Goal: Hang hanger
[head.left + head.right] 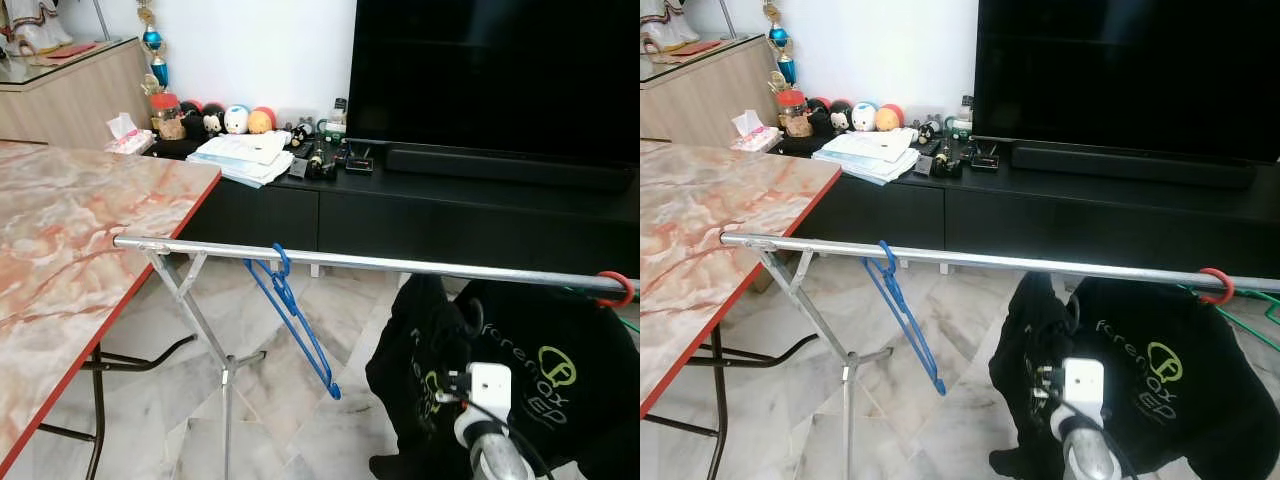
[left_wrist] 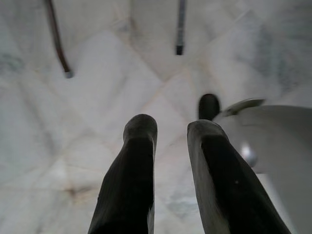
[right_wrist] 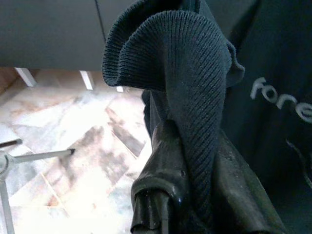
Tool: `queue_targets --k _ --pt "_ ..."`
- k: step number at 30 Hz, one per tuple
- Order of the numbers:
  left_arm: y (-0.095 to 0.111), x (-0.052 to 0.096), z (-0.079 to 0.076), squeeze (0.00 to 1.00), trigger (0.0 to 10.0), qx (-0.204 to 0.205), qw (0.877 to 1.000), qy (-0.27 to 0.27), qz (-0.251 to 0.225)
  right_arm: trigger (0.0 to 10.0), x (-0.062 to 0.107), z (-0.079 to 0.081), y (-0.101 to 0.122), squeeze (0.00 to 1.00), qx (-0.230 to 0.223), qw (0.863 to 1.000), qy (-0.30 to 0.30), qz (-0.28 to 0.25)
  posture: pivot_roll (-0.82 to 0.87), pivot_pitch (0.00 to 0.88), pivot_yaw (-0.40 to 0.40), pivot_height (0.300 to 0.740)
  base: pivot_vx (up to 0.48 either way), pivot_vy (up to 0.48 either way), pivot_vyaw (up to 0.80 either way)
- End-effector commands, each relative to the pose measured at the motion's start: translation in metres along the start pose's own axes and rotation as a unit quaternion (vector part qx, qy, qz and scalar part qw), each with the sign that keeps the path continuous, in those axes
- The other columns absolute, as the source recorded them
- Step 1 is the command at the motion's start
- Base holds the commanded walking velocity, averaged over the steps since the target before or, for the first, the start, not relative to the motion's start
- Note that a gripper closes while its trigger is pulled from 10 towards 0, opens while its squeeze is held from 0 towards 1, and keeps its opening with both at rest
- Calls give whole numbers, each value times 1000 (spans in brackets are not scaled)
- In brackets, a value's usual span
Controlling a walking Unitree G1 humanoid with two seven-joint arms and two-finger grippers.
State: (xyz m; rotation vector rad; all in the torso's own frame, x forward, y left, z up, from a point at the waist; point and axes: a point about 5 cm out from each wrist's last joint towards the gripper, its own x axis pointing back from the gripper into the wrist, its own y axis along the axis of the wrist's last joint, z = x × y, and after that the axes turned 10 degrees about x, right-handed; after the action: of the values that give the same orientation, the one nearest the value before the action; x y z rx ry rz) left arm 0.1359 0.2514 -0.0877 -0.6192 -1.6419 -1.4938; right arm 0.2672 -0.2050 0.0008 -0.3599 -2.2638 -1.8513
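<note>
Right wrist view shows the right gripper (image 3: pixel 195 195) pinching a ribbed fold of a black garment (image 3: pixel 185 63), the collar by the look of it, though this close up that is hard to confirm. From the head cameras the garment (image 1: pixel 520 380) hangs below the silver rail (image 1: pixel 400 263) near a red hook (image 1: pixel 614 288), which probably belongs to its hanger. A blue hanger (image 1: pixel 295 320) already hangs on the rail further left. To finish well, the hook should be seated fully over the rail before the fabric is released, and the collar let go gently so the shirt does not slide off. The left gripper (image 2: pixel 170 165) points at the marble floor (image 2: pixel 97 97), fingers slightly apart and empty. Nearby stand the marble tabletop (image 1: pixel 80 230), the rail's folding legs (image 1: pixel 195 310) and the black TV cabinet (image 1: pixel 450 210); nothing blocks the rail itself.
</note>
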Motion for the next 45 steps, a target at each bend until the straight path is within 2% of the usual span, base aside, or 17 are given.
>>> queue_targets --k 1,5,11,22,27,29,32,34,38,45 --pt "-8 4 12 0 10000 1 1000 5 15 10000 -4 -6 13 0 -4 1000 -15 -27 94 0 13 740 -281 0 0" --pt "-8 5 19 0 10000 -1 1000 9 16 10000 -5 -7 16 0 -2 999 -15 -29 93 0 15 740 -285 0 0" --pt "-7 5 20 0 10000 -2 1000 9 15 10000 -10 -7 22 0 -2 999 -19 -31 104 0 9 740 -286 0 0" --pt "-6 0 -5 0 10000 3 1000 2 11 10000 -15 -11 29 0 -3 999 -30 -28 118 0 8 740 -287 0 0" --pt "4 -4 -21 0 10000 4 1000 -5 1 10000 -18 -13 31 0 -6 999 -37 -26 130 0 8 740 -289 0 0" --pt "7 -5 -23 0 10000 5 1000 -6 -4 10000 -19 -13 31 0 -7 999 -37 -24 138 0 6 740 -289 0 0" --pt "10 -6 -21 0 10000 8 1000 -4 -9 10000 -20 -12 31 0 -6 999 -35 -21 144 0 2 740 -286 0 0" --pt "11 -4 -11 0 10000 12 1000 3 -12 10000 -21 -10 32 0 -7 999 -33 -19 146 0 1 740 -287 0 0" --pt "10 -2 0 0 10000 15 1000 9 -11 10000 -23 -7 34 0 -6 999 -27 -20 150 0 -1 740 -288 0 0" --pt "14 -3 -1 0 10000 13 1000 9 -19 10000 -28 -3 40 0 -8 1000 -21 -20 153 0 5 740 -78 0 0"
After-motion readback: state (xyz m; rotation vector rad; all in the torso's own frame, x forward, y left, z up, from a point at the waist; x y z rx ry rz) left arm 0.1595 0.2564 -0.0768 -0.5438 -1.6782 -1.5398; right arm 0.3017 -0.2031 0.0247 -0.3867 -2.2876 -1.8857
